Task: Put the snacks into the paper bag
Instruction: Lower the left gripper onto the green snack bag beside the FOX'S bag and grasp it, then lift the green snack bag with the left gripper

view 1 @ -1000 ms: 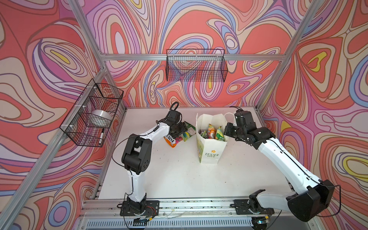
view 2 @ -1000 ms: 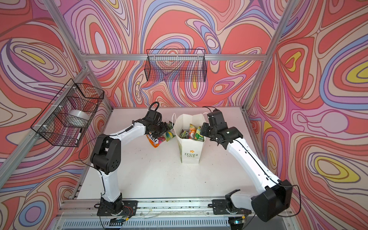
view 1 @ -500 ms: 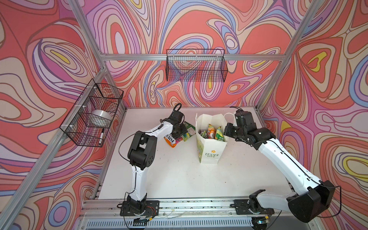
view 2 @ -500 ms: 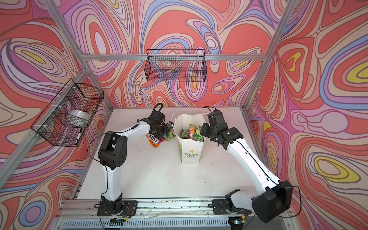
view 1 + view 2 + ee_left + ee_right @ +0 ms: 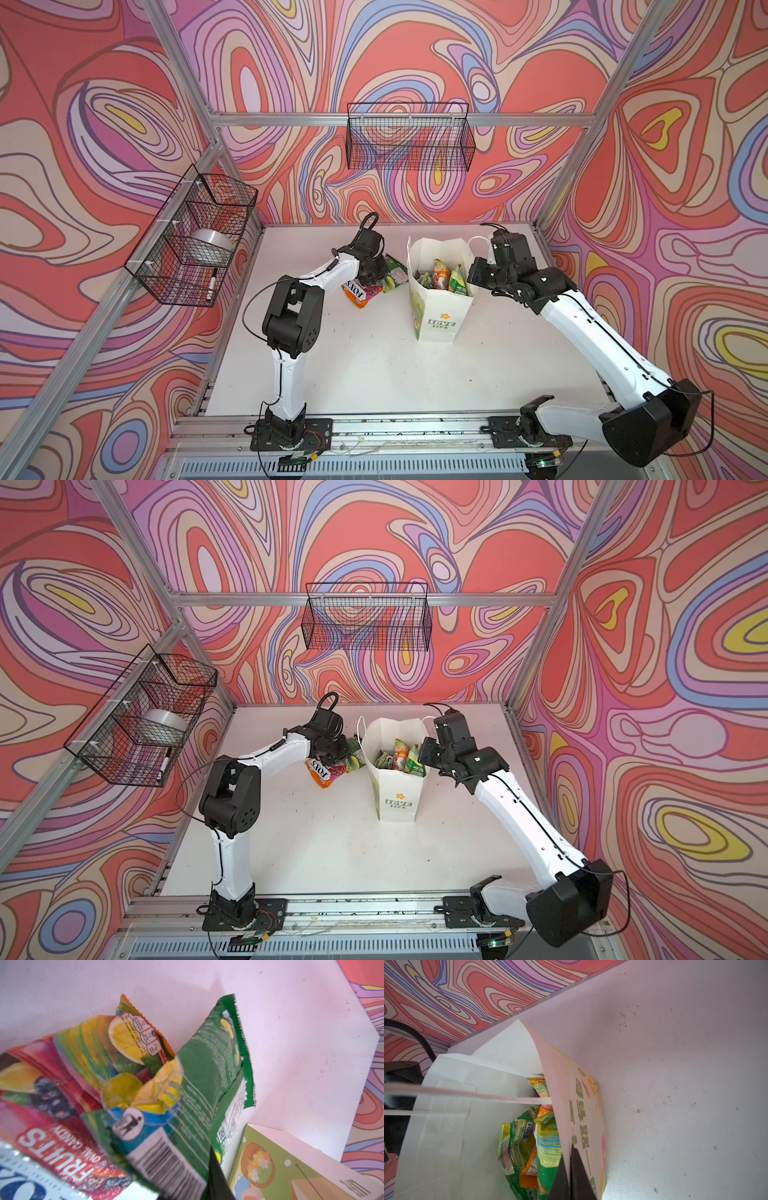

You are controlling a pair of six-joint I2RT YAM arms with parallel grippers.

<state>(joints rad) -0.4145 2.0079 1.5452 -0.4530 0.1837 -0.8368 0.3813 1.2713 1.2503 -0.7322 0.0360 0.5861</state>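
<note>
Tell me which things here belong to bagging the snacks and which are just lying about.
Job: paper bag; bagged packets; loose packets beside it.
Lying about: back wire basket; side wire basket holding a silvery roll and a pen.

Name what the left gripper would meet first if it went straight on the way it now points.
Probably the glossy green snack packet with a barcode, lying right at the left gripper; depth is unclear.
</note>
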